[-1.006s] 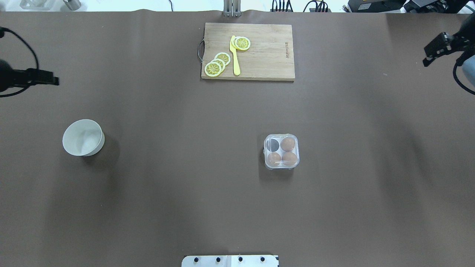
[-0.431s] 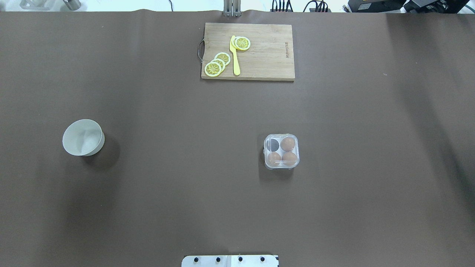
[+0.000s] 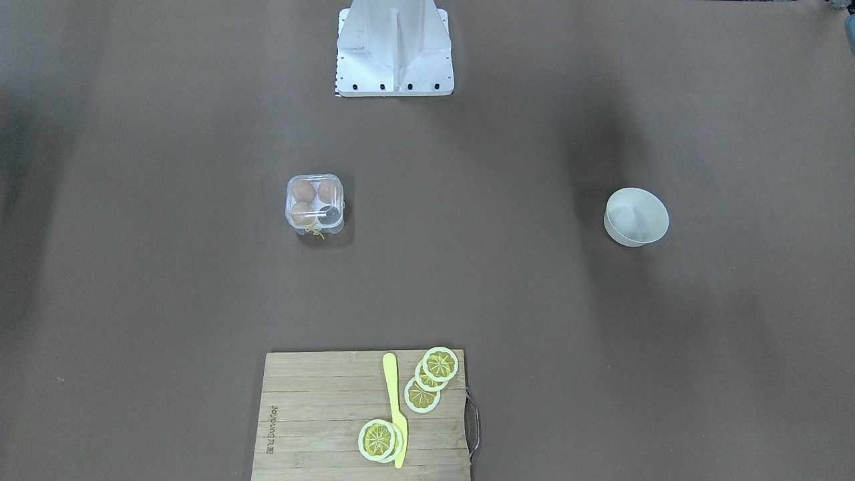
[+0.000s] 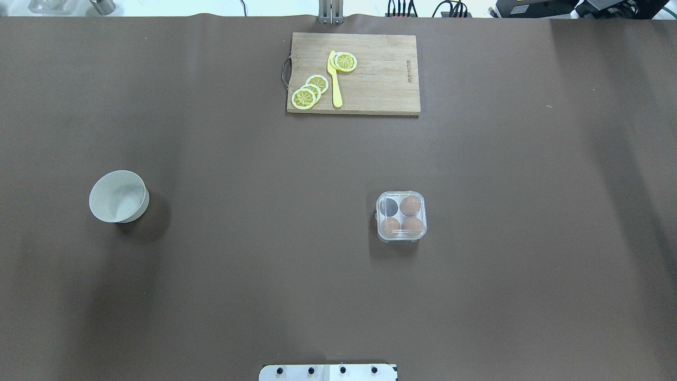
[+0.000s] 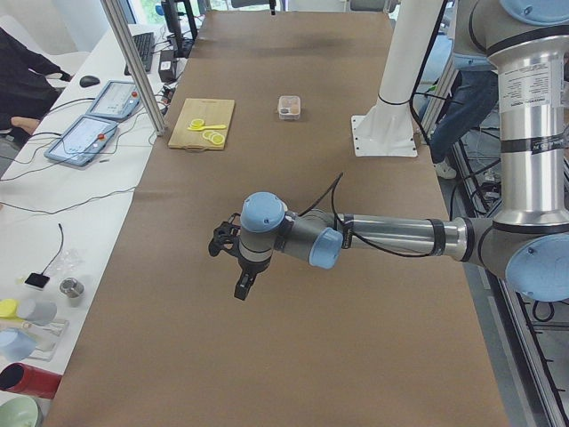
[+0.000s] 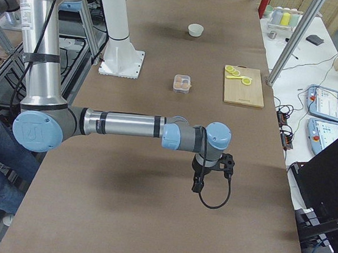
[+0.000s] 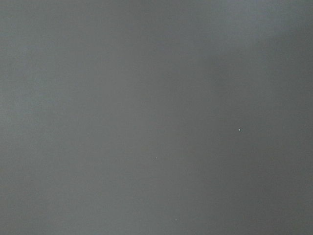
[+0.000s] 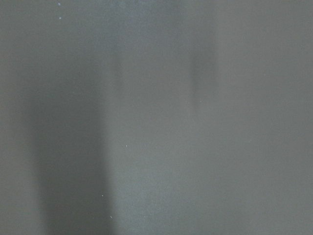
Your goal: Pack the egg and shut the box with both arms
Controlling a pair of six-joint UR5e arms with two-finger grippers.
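The clear plastic box point(image 4: 401, 216) sits right of the table's middle, its lid down over the cells. Three tan-brown eggs fill three cells, one of them at the far right point(image 4: 410, 206). The far-left cell point(image 4: 390, 206) is dark and empty. The box also shows in the front-facing view point(image 3: 315, 204) with yellow string at its front. Both arms are out of the overhead view. The left gripper point(image 5: 240, 283) hangs over bare table far from the box. The right gripper point(image 6: 198, 182) does the same at the other end. I cannot tell whether either is open or shut.
A white round bowl point(image 4: 118, 196) stands at the left. A wooden cutting board point(image 4: 370, 79) with lemon slices point(image 4: 310, 91) and a yellow knife point(image 4: 335, 79) lies at the far edge. The white stand's base point(image 4: 328, 372) is at the near edge.
Both grippers, at the overhead view's left and right edges a second ago, have moved out of that view. The box, eggs and bowl have not moved.
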